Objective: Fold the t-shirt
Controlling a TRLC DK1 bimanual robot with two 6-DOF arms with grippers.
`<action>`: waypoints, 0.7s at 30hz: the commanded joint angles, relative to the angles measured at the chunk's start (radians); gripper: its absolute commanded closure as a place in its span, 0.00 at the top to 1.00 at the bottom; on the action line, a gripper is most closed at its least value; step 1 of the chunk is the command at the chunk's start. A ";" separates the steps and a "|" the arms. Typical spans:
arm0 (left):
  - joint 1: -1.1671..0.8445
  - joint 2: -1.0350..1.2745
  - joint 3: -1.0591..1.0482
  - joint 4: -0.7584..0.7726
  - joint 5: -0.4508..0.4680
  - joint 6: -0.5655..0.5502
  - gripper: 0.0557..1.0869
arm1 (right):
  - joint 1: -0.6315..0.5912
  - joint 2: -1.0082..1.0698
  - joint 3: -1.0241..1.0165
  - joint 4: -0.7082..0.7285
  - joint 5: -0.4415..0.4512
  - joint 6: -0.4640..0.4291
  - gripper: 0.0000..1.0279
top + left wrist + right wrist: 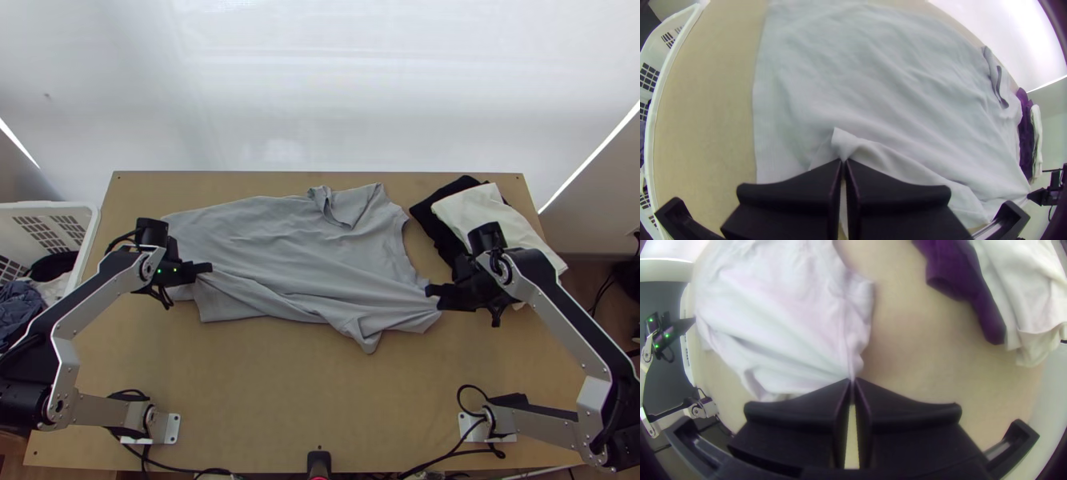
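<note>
Both low, left tool [210,268] opposite right tool [430,290]

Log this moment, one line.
Left gripper: shut on grey t-shirt | right gripper: shut on it too | cloth: spread, near side rumpled

silver links [100,410], black joints [22,405], green lights [159,271]

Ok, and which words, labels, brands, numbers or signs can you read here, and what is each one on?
None that can be read.
Grey t-shirt: no lettering to make out on the cloth in sight.
White basket: slots, no readable text.
White cloth: no legible label.
Green lights on the left arm: lights, not characters.
</note>
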 commanded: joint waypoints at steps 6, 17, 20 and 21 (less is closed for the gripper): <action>0.219 -0.358 0.455 -0.141 0.132 -0.197 0.03 | 0.011 -0.096 0.311 -0.072 -0.044 0.006 0.03; 0.437 -0.639 0.672 -0.047 0.305 -0.324 0.03 | 0.004 -0.168 0.854 0.066 -0.044 0.034 0.03; 0.443 -0.737 0.662 -0.027 0.305 -0.341 0.03 | -0.024 -0.206 0.966 0.076 -0.038 0.026 0.03; 0.443 -0.769 0.655 -0.022 0.307 -0.343 0.03 | -0.031 -0.231 0.987 0.088 -0.033 0.025 0.03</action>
